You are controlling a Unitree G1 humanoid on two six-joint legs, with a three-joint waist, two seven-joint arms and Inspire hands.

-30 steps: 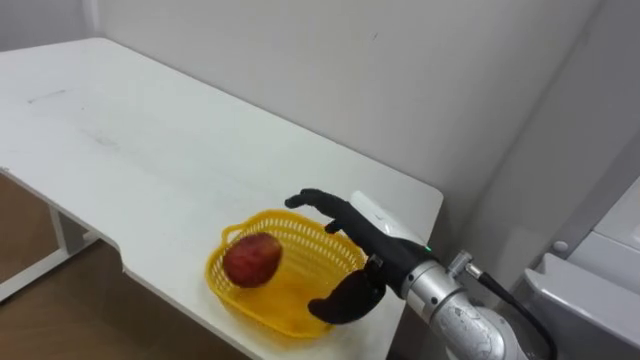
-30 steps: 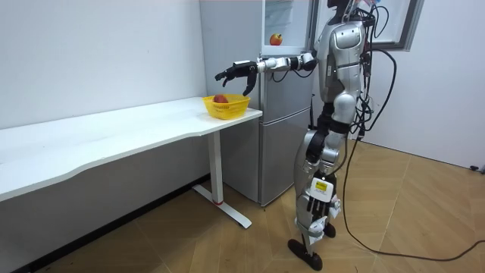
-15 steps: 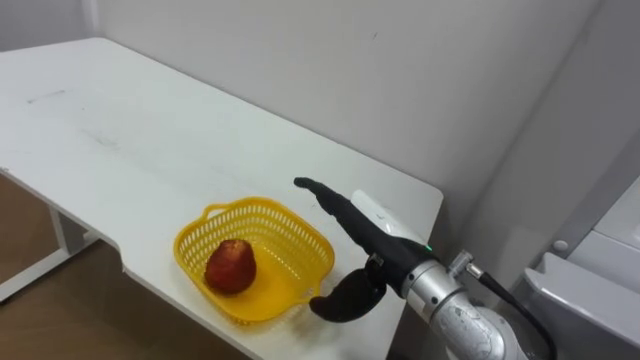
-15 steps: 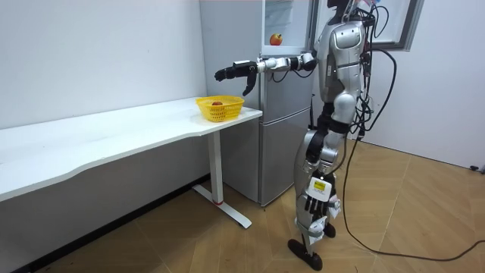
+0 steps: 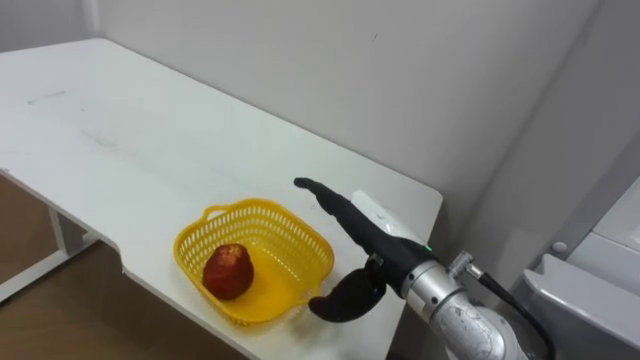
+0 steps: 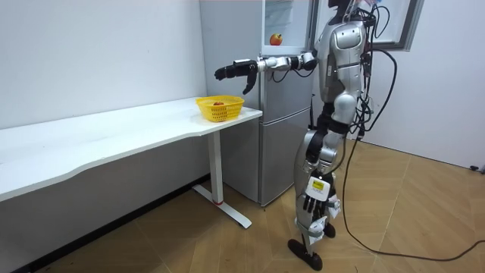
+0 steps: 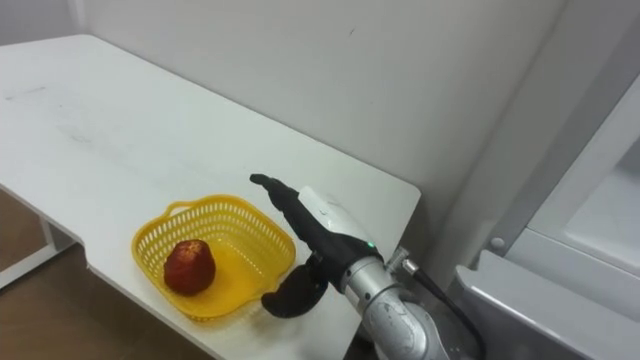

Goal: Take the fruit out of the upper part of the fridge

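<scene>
A yellow basket [image 5: 300, 226] stands on the white table [image 5: 150, 140] near its right-hand corner, with a red apple [image 5: 228, 272] lying in it. My right hand [image 5: 365, 240] hovers just right of the basket, open, fingers stretched out over the rim and thumb hanging below, touching nothing. In the room view the basket [image 6: 220, 108] sits at the table's end and the right hand [image 6: 231, 72] is held out above it. My left hand [image 6: 313, 203] hangs by my thigh.
I stand beside the grey fridge [image 6: 284, 114], which is right behind the table's end; the edge of its lower door [image 5: 585, 295] shows at the lower right. A pale wall [image 5: 400, 80] runs behind the table. The table stretches far to the left.
One second ago the basket was raised at my right hand, fingers curled at its rim. It has come down onto the table, further left, and the fingers have straightened.
</scene>
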